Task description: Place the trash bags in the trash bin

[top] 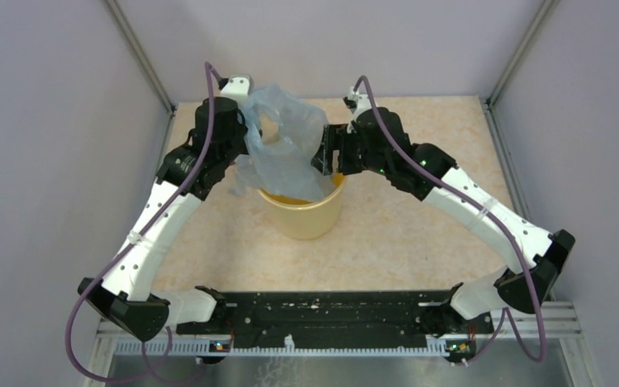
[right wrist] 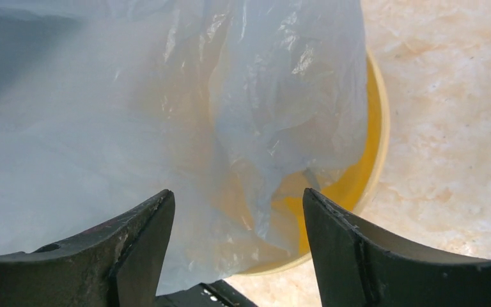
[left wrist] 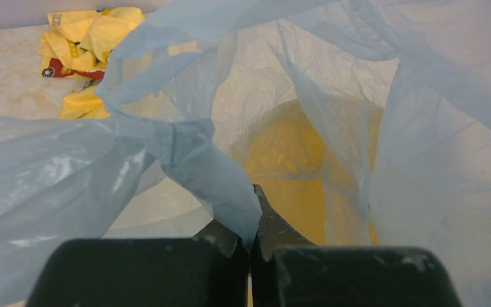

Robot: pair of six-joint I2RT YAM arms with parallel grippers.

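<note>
The pale blue-grey trash bag [top: 286,137] hangs over the round pale yellow trash bin [top: 306,211], its lower end inside the bin's mouth. My left gripper [top: 246,121] is shut on the bag's upper left edge and holds it up; in the left wrist view the film [left wrist: 230,192] is pinched between the closed fingers [left wrist: 275,224]. My right gripper [top: 326,153] is open at the bag's right side, above the bin's rim. In the right wrist view the bag [right wrist: 166,115] fills the space ahead of the spread fingers [right wrist: 332,230], and the bin [right wrist: 367,160] shows behind it.
A crumpled yellow cloth with red and grey marks [left wrist: 86,45] lies on the table beyond the bag in the left wrist view. The beige table [top: 419,218] is walled by grey panels at the back and both sides.
</note>
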